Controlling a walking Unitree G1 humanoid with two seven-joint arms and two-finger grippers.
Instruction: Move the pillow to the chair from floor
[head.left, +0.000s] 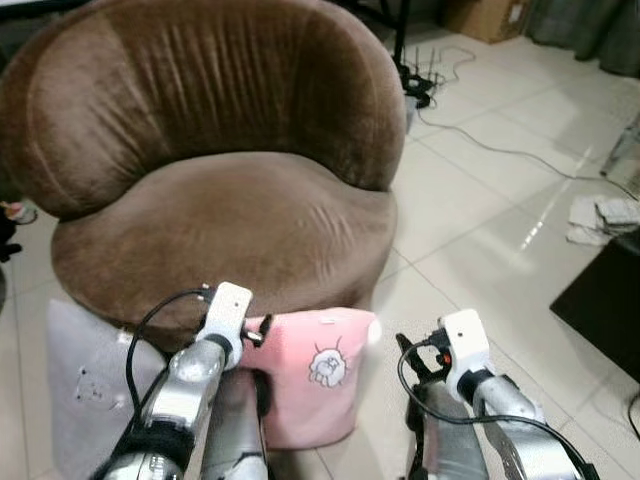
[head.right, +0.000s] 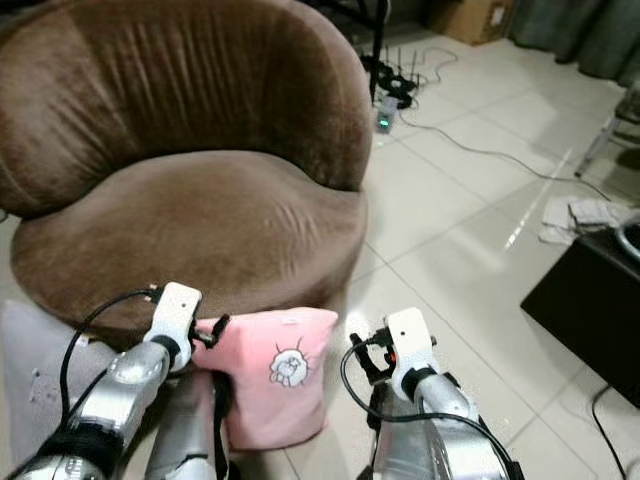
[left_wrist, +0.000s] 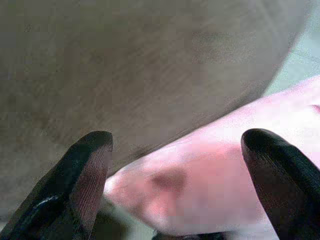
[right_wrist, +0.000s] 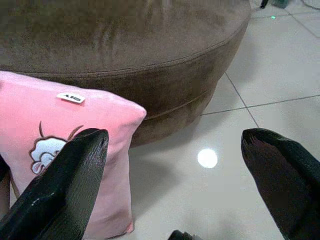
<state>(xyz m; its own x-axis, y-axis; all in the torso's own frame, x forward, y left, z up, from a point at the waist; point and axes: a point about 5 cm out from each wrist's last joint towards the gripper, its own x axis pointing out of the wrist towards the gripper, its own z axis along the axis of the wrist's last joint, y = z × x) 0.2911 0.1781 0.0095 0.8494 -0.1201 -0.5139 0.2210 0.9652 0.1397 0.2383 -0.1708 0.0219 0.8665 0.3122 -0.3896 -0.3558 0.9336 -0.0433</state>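
Here, pink pillow (head.left: 320, 375) against brown chair (head.left: 230, 200), floor (head.left: 480, 250)

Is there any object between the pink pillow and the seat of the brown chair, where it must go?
Nothing visible blocks the way. The pink pillow stands upright against the front of the brown chair, whose seat lies directly above it. The left gripper is open at the pillow's corner; the right gripper is open beside it.
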